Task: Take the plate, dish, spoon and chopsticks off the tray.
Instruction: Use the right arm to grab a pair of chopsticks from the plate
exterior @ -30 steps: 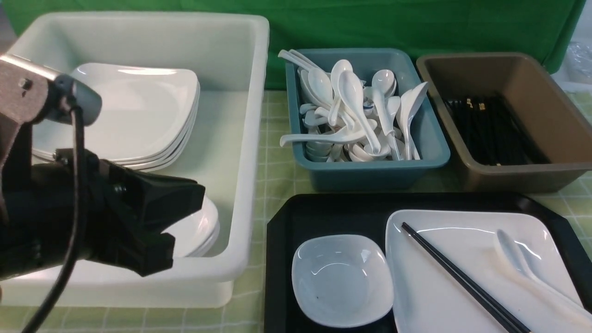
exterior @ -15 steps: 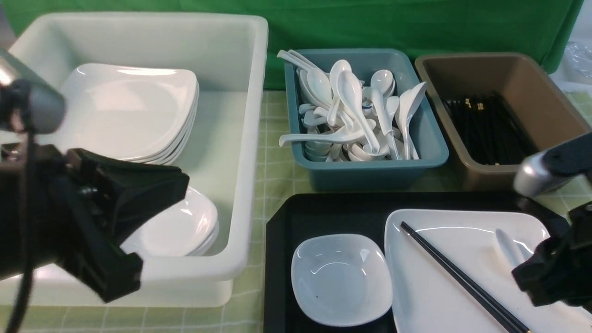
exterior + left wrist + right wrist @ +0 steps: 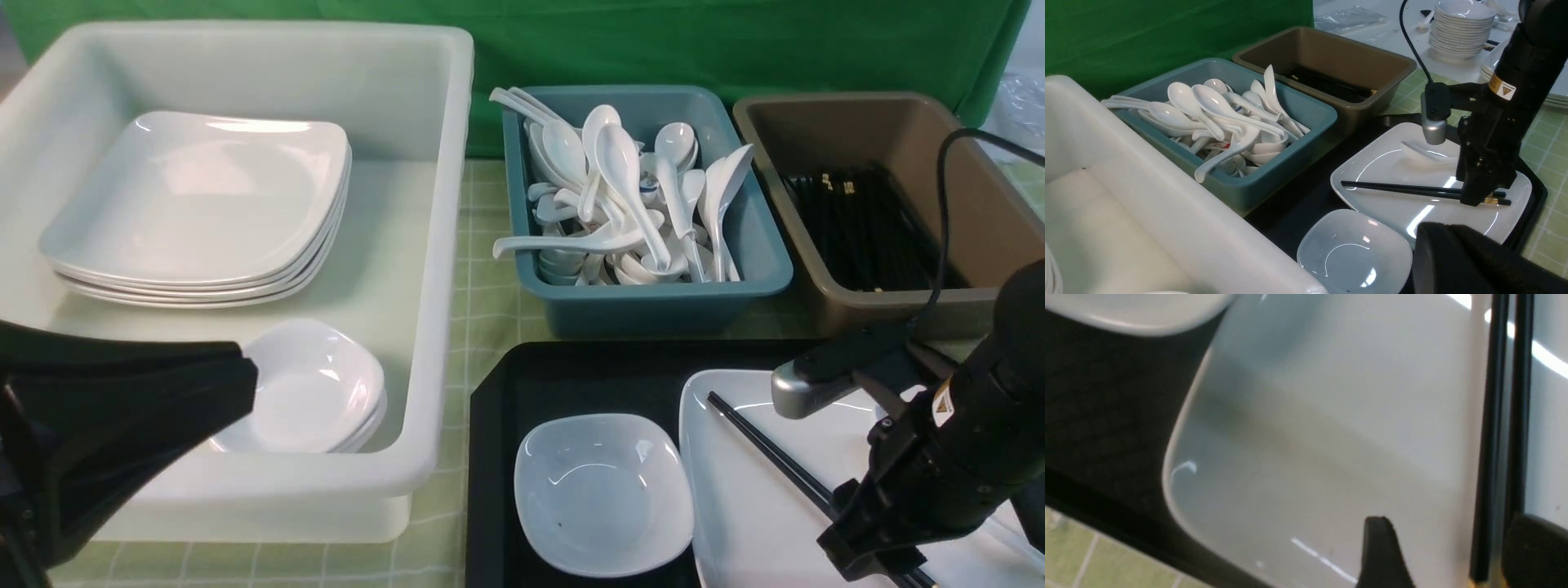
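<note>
Black plastic tray [image 3: 571,384]: small white square dish [image 3: 602,492] by its left edge, big white square plate [image 3: 751,490] holding white spoon [image 3: 1421,150] and thin black chopsticks [image 3: 1396,188]. The right gripper [image 3: 1449,522] is spread around the chopsticks; the left gripper [image 3: 220,384] is closed.

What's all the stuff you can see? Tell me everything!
tray: one, black, front right
plate: one, white, on tray
dish: one, white, on tray beside plate
chopsticks: one pair, black, across plate
spoon: one, white, on plate
tub: one, white, left
stacked plates: several, white, tub's far end
stacked dishes: several, white, tub's near end
spoon bin: one, teal, heaped full, behind tray
chopstick bin: one, brown, far right
tablecloth: one, green check, underneath
left tool: one, black, shut, front left
right tool: one, black, open astride the chopsticks
</note>
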Robot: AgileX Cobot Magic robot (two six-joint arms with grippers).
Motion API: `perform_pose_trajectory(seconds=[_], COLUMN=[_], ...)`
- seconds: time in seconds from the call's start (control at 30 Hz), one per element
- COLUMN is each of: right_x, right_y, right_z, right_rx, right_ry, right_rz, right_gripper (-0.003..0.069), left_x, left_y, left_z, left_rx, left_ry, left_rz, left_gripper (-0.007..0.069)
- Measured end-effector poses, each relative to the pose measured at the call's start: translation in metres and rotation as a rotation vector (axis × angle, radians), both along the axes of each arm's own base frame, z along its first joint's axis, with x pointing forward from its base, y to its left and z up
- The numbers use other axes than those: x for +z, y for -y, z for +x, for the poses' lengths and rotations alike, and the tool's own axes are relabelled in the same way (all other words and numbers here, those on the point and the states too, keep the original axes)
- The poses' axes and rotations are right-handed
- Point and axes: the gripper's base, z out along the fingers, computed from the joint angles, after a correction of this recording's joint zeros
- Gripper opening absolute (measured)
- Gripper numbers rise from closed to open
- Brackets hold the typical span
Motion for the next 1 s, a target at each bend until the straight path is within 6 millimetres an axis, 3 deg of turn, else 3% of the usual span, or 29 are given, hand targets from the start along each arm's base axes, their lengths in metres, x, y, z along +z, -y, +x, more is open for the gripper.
perform_pose_trajectory(seconds=[0.37,1.0], right_x=[-0.035,-0.029], right_y=[0.0,0.001], right_z=[0.015,0.016], right_rx=[0.017,0.002], right_ry=[-0.052,-0.01], right_rz=[-0.095,-0.095], right_gripper=[0.0453,0.0456], left_x=[-0.005,-0.007], left_y=[0.001,0.001], left_z=[0.0,-0.001], left_rx=[-0.01,-0.019], left_ry=[-0.027,-0.042], left_rz=[0.012,0.019], left_gripper=[0.0021,0.0021])
